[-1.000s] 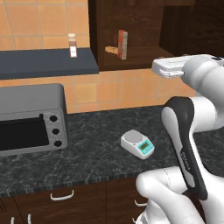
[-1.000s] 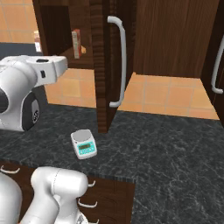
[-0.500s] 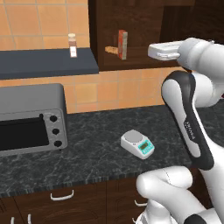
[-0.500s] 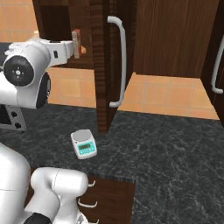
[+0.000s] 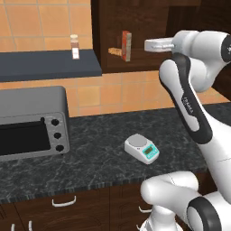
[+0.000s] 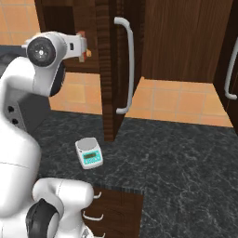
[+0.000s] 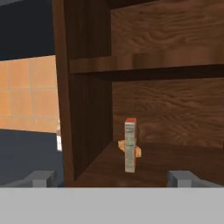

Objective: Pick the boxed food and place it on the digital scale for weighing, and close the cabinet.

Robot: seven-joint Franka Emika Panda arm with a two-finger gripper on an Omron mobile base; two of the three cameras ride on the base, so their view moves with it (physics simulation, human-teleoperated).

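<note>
— Reaching for the boxed food (image 7: 130, 145), is it? Where does the carton stand?

— Upright on the lower shelf of the open cabinet (image 7: 87, 105), edge-on to the hand camera, with a tan lump (image 7: 138, 151) just behind it. The gripper (image 7: 111, 177) is level with that shelf, short of the carton, fingers wide and holding nothing.

— What might go wrong?

— My guess: the carton is thin and tall, so a fingertip meeting it off-centre could tip it or push it back against the lump. The cabinet's side wall also sits near one finger (a scrape there could spoil the line).

— And the base cameras?

— The left one shows the digital scale (image 5: 142, 148) down on the dark counter (image 5: 99, 149), well apart from the shelf, plus a toaster oven (image 5: 31, 122) and a spice jar (image 5: 75, 47) on a side ledge. The right one shows the cabinet door (image 6: 114, 69) swung out edge-on, its bar handle (image 6: 128, 65) facing us.
</note>
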